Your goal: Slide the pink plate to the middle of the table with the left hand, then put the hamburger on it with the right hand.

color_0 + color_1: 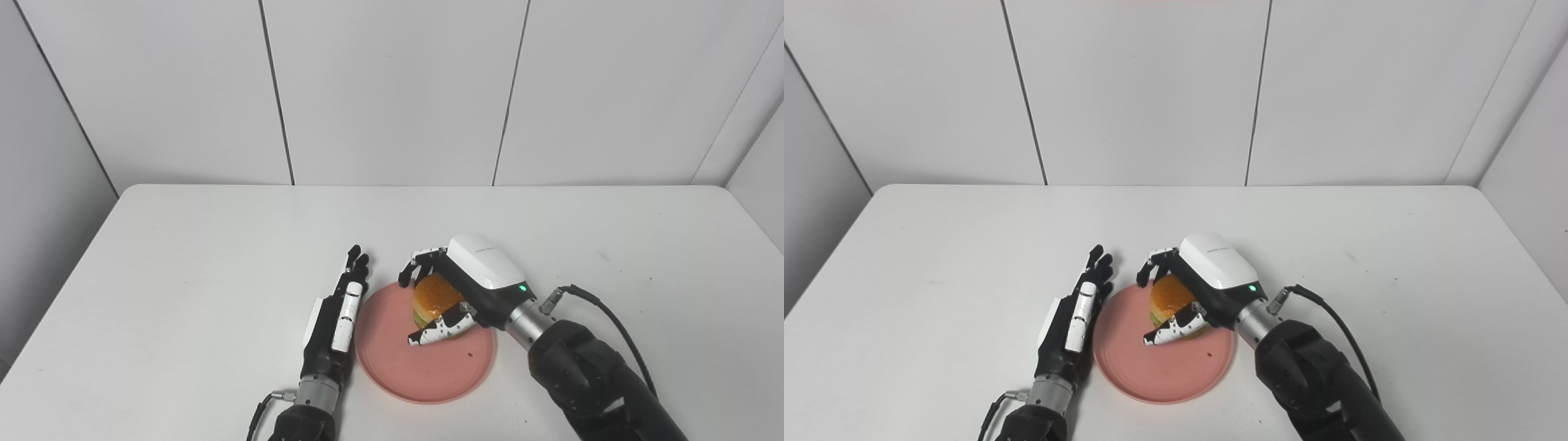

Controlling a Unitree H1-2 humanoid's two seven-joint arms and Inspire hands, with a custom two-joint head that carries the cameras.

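The pink plate [401,361] lies on the white table near the front middle. The hamburger [433,298], with an orange bun, sits over the plate's far right part. My right hand [465,285] is wrapped around the hamburger, fingers behind it and thumb in front. Whether the hamburger rests on the plate or hangs just above it I cannot tell. My left hand [340,312] is on its side and open, fingers straight, along the plate's left rim; I cannot tell if it touches the rim. The plate [1151,367] and hamburger [1170,294] also show in the right eye view.
The white table [184,275] stretches wide to the left, right and back of the plate. White wall panels stand behind its far edge. A cable loops off my right forearm [603,312].
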